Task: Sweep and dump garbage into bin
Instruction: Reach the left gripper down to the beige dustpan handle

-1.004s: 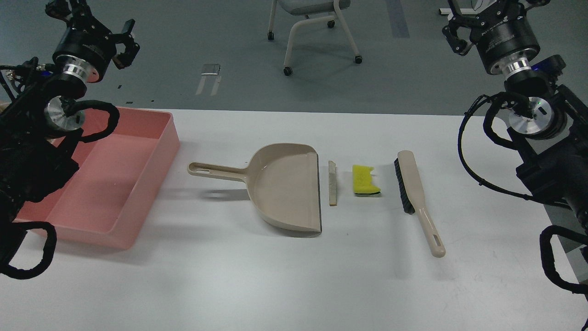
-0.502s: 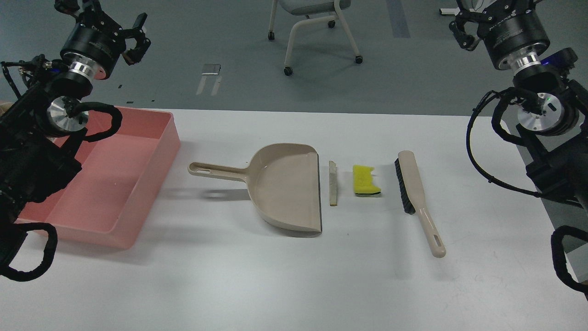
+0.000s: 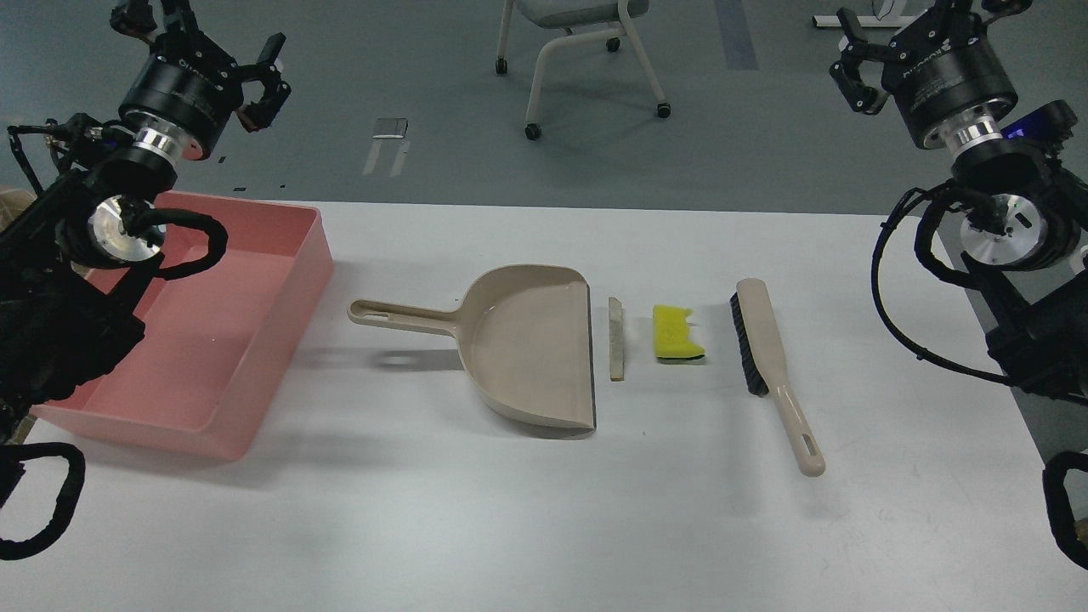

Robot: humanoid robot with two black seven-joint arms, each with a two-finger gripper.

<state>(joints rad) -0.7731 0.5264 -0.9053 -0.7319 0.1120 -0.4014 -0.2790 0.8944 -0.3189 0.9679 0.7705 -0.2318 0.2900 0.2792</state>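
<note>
Both arms are still raised; nothing is touched yet. The left gripper [image 3: 229,64] and right gripper [image 3: 901,34] are spread (holding nothing), far from the dustpan [image 3: 527,340] and brush [image 3: 765,348].

Single head view, forward and down over the white table [image 3: 544,510], moderately near.

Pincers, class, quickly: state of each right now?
Left pincer: open, holding nothing.
Right pincer: open, holding nothing.
</note>
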